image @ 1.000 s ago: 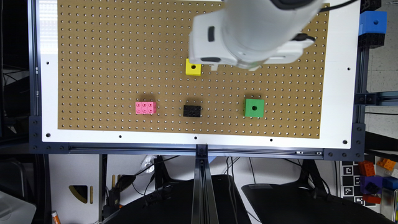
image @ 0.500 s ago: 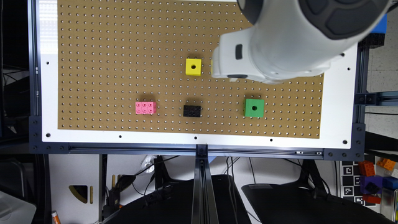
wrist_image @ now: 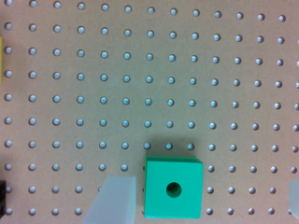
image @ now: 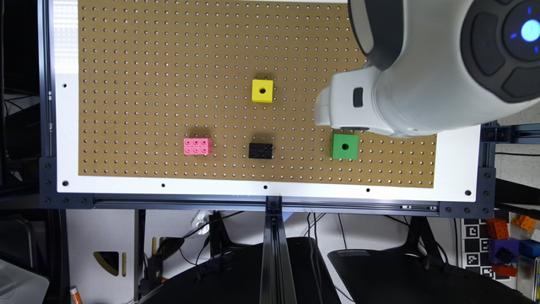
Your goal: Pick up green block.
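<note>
The green block [image: 345,146] lies flat on the brown pegboard [image: 168,63], its round dark hole facing up, near the board's front edge on the exterior view's right. My white arm [image: 379,101] hangs over the board just behind it, and its lower edge stops just short of the block's far side. In the wrist view the green block [wrist_image: 173,188] sits between my pale fingers [wrist_image: 117,200], closer to one of them. My gripper [wrist_image: 205,189] is open and spread wider than the block, holding nothing.
A yellow cube with a hole [image: 262,90] stands mid-board. A black studded brick [image: 260,150] and a pink studded brick [image: 197,146] lie in the green block's row, toward the exterior view's left. A white frame [image: 270,185] borders the board.
The arm has swung toward the exterior view's right and nearer the front edge, moving farther from the yellow cube and ending just behind the green block. The blocks have not moved.
</note>
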You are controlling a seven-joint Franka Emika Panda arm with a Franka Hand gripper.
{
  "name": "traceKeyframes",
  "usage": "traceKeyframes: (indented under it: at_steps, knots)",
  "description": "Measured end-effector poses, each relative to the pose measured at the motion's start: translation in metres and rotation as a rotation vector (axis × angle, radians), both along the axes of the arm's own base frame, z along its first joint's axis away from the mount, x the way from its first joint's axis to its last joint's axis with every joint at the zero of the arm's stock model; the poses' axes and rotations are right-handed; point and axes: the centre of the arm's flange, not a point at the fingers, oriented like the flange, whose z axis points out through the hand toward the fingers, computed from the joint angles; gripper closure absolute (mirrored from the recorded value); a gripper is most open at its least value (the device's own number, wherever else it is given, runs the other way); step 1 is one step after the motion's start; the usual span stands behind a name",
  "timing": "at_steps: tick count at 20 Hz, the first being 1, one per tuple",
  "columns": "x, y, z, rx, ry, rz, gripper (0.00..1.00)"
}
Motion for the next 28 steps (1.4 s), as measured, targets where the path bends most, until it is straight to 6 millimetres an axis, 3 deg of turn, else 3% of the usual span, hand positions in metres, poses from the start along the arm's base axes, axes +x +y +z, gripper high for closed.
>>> traceKeyframes:
  at_steps: [4, 9, 14, 28]
  knots:
    - [0.005, 0.001, -0.032, 0.002, 0.016, 0.005, 0.00]
    - [0.006, 0.001, -0.043, 0.005, 0.026, 0.005, 0.00]
    - [0.010, 0.001, -0.085, 0.004, 0.032, 0.007, 0.00]
    - [0.020, 0.001, -0.081, 0.012, 0.011, 0.002, 0.00]
